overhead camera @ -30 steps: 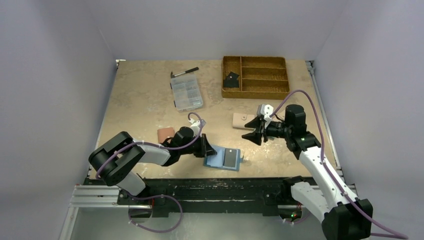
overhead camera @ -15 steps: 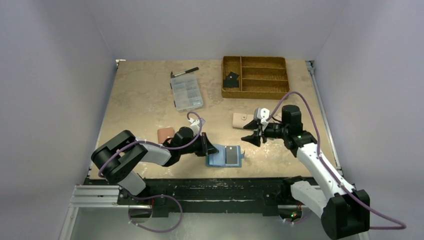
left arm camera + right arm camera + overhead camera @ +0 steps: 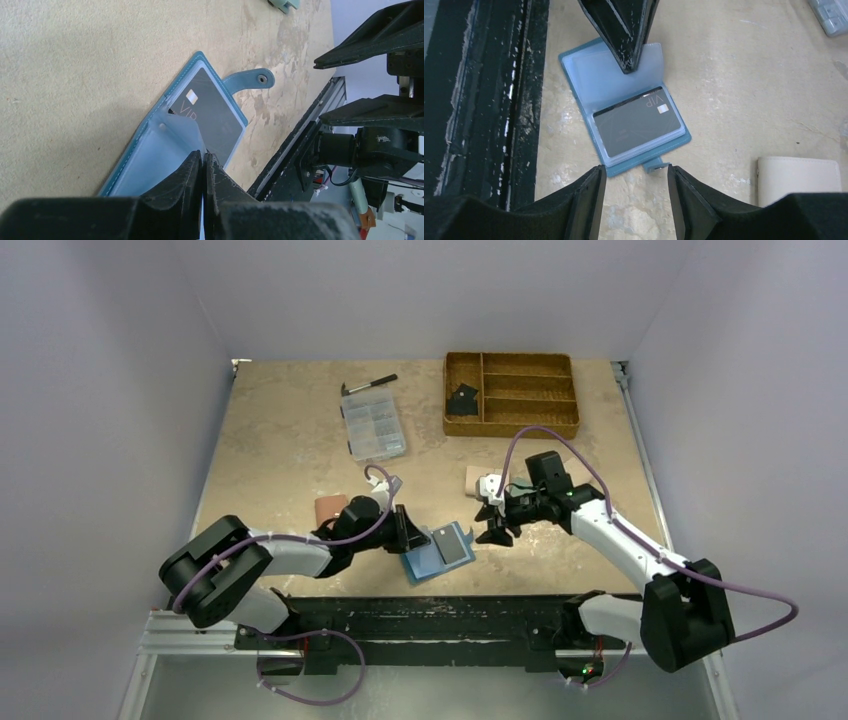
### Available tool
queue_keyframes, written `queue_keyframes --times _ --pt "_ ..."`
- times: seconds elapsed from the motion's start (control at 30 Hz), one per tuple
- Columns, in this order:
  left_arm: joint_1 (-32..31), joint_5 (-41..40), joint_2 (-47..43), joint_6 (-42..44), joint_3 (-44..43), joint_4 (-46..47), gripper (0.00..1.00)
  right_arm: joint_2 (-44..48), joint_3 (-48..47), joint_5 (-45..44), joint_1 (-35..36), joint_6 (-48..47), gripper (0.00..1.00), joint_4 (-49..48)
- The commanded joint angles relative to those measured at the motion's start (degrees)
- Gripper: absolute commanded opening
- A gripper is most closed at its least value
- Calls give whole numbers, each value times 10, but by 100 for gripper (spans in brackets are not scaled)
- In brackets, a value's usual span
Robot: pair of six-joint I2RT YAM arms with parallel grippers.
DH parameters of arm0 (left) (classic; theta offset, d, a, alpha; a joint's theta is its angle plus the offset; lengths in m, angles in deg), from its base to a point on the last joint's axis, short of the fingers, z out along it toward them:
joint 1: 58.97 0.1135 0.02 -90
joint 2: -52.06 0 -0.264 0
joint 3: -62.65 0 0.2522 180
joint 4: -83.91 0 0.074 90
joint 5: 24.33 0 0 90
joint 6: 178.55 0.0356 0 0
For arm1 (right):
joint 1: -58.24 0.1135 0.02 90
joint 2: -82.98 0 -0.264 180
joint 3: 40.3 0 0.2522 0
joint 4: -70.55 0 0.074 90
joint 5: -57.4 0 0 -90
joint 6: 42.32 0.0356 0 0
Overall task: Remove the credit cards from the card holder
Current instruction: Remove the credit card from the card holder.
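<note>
Left gripper (image 3: 204, 156) is pinched shut on a clear sleeve (image 3: 172, 132) of the card holder (image 3: 420, 564), which lies open on the table (image 3: 290, 440) near its front edge, with a grey card (image 3: 636, 122) marked VIP showing in its pocket. Right gripper (image 3: 634, 172), jaws about half apart and empty, hangs just over the holder's snap-tab end. A second ago it stood just behind and slightly to the right, by the beige wallet (image 3: 799, 175). It has since swung in, and the holder, then square to the table edge, now sits skewed. With the holder pinned and the card exposed, extraction looks ready to begin; the grey card remains in its pocket.
</note>
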Motion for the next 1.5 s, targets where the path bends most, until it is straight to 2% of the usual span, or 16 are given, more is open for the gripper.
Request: queue_keyframes --times 0.0,0.23,0.5,0.67,0.8,0.9,1.07,1.13,1.2,1.3,1.4,1.47 --pt "-1 -11 -10 17 9 2 8 12 -9 -19 1 -54 57 24" --pt "-1 -14 0 13 11 7 9 15 -6 -33 13 -60 56 19" --pt "-2 -18 24 9 7 14 12 -2 -7 -108 108 -46 54 -12" --pt "-7 -34 17 8 15 4 13 -17 -11 -150 151 5 45 -58" --pt "-7 -69 -17 13 18 -62 17 -68 -30 -208 179 44 33 -85" --pt "-8 -115 -69 14 21 -130 25 -111 -52 -242 190 80 28 -89" --pt "-7 -195 -177 26 33 -215 40 -153 -77 -261 191 124 24 -86" --pt "-7 -220 -223 30 37 -234 49 -161 -80 -264 191 133 21 -85" --pt "-7 -229 -265 24 50 -227 61 -175 -85 -267 191 142 19 -84" --pt "-6 -211 -315 -13 77 -176 92 -194 -97 -266 191 157 16 -72" --pt "-6 -160 -323 -29 87 -93 95 -207 -106 -261 190 172 13 -66" --pt "-6 -121 -303 -46 82 -52 91 -212 -112 -254 190 181 11 -61"
